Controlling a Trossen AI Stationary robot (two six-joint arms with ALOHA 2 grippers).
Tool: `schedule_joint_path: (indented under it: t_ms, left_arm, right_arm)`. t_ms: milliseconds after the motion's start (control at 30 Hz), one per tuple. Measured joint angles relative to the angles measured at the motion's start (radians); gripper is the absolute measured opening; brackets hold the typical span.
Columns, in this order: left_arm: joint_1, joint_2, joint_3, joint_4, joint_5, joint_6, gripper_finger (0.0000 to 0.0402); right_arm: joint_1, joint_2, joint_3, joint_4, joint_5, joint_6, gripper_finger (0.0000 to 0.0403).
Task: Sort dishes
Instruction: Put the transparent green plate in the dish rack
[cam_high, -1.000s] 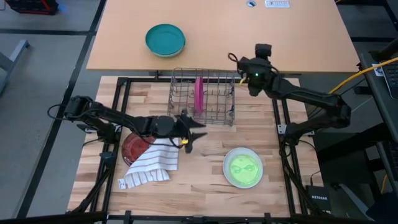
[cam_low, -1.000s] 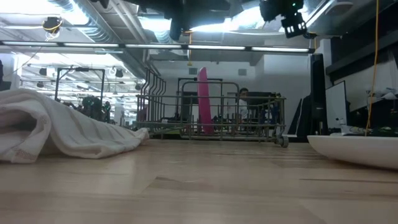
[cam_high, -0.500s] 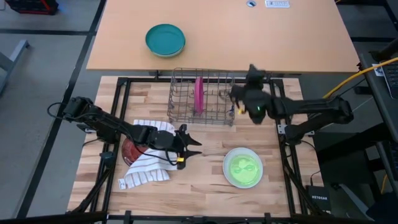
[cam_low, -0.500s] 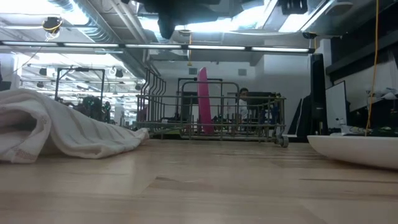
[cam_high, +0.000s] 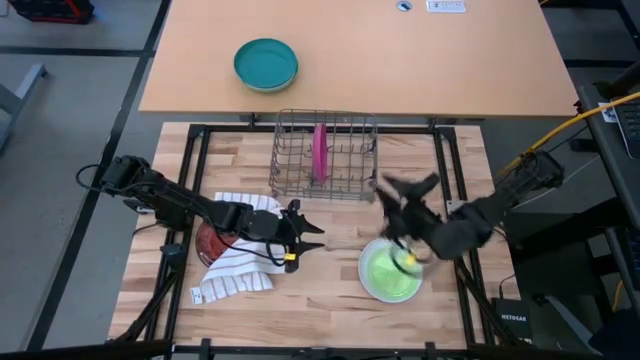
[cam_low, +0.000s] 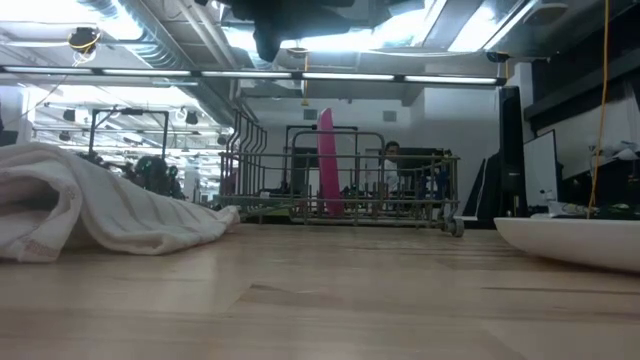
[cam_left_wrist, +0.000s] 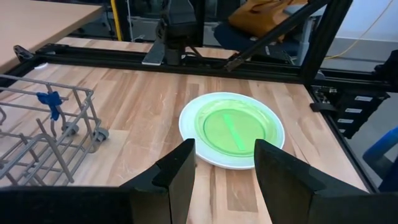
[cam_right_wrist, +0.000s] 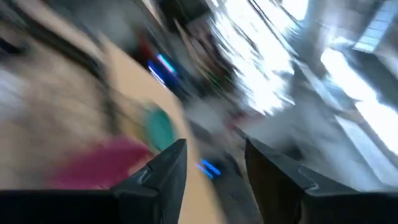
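Note:
The magenta-pink plate (cam_high: 319, 150) (cam_low: 326, 160) stands on edge in the wire rack (cam_high: 325, 158). The pale green plate (cam_high: 390, 270) (cam_left_wrist: 231, 129) lies flat on the table's near right. The dark red plate (cam_high: 212, 240) lies mostly hidden under the striped cloth (cam_high: 240, 265) and my left arm. My left gripper (cam_high: 305, 238) (cam_left_wrist: 224, 180) is open, level above the table beside the cloth, pointing toward the green plate. My right gripper (cam_high: 408, 190) (cam_right_wrist: 214, 174) is open, in the air between the rack and the green plate, and its wrist view is blurred.
A teal bowl (cam_high: 266, 63) sits on the far tan table, behind the rack. The cloth (cam_low: 90, 205) is heaped on the near left. Bare wood lies between the cloth and the green plate. A black frame (cam_high: 190, 200) borders the table. A person shows beyond the rack (cam_low: 391, 152).
My right gripper has swung fast from beside the rack's far right corner toward the near edge and now hangs by the green plate's far rim, turned toward the rack. My left gripper drew back a little toward the near left, then held still.

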Motion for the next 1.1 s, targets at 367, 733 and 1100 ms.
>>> schedule_joint_path:
  t_ms: [367, 733, 1100]
  left_arm:
    - [0.000, 0.000, 0.000, -0.024, -0.002, 0.065, 0.0155]
    - [0.000, 0.000, 0.000, -0.026, -0.006, 0.108, 0.0155]
    - [0.000, 0.000, 0.000, -0.026, -0.006, 0.153, 0.0155]
  right_arm:
    - [0.045, -0.066, 0.000, -0.860, -0.595, 1.198, 0.0166]
    - [-0.146, 0.041, -0.035, -1.025, -1.080, 1.217, 0.0166]
    - [-0.319, 0.155, -0.185, -0.901, -1.381, 0.917, 0.0166]
